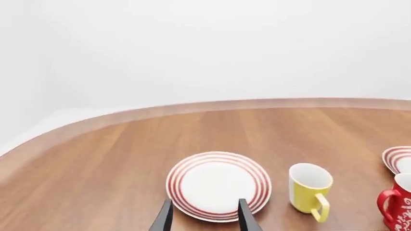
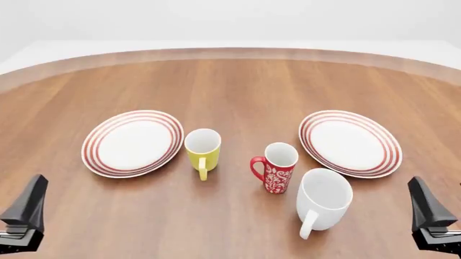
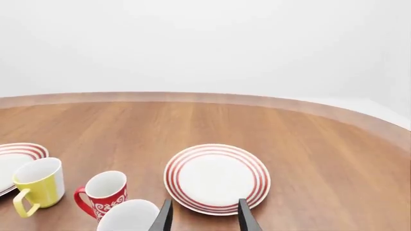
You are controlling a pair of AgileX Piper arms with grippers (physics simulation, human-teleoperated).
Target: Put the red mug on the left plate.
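Observation:
The red mug (image 2: pixel 276 168), slim with a white floral pattern, stands upright on the table near the middle, its handle toward the left. It also shows as the red mug (image 1: pixel 398 204) and the red mug (image 3: pixel 103 195) in the wrist views. The left plate (image 2: pixel 131 143), white with red rings, lies bare on the table to the left, beside a yellow mug. My left gripper (image 2: pixel 27 208) sits low at the near left and is open, with the left plate (image 1: pixel 218 180) ahead of its fingers. My right gripper (image 2: pixel 430 209) is open at the near right, holding nothing.
A yellow mug (image 2: pixel 202 150) stands between the left plate and the red mug. A larger white mug (image 2: pixel 323 198) stands just right of and nearer than the red mug. The second ringed plate (image 2: pixel 350 143) lies to the right. The table's curved far edge (image 2: pixel 230 53) runs across the back.

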